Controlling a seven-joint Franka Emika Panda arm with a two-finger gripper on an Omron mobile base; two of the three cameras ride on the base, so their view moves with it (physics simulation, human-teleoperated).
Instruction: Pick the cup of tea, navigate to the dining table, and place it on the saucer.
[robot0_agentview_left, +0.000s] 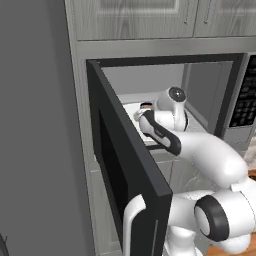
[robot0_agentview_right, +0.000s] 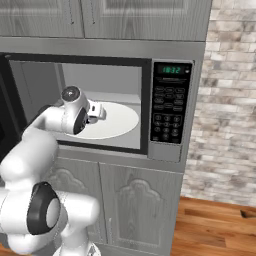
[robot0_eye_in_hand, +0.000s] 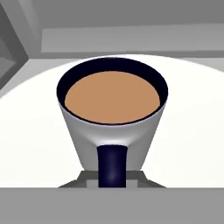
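The cup of tea (robot0_eye_in_hand: 78, 131) is a small grey mug with a dark rim, light brown liquid and a dark handle (robot0_eye_in_hand: 112, 168) turned toward the hand. It stands inside the open microwave over the round white plate (robot0_eye_in_hand: 192, 131); I cannot tell whether it touches the plate. My gripper (robot0_eye_in_hand: 112, 181) is shut on the handle. In the left base view the cup's rim (robot0_agentview_left: 146, 106) peeks out just beyond the gripper (robot0_agentview_left: 142, 113). The right base view has the hand (robot0_agentview_right: 96, 112) reaching in over the plate (robot0_agentview_right: 120, 120). The dining table and the saucer are out of view.
The microwave's dark door (robot0_agentview_left: 125, 165) swings wide open to the left, close beside the arm. Its control panel (robot0_agentview_right: 170, 105) is on the right. Grey cabinets sit above and below, a brick wall (robot0_agentview_right: 230, 100) stands to the right, and wooden floor (robot0_agentview_right: 215, 225) lies beneath it.
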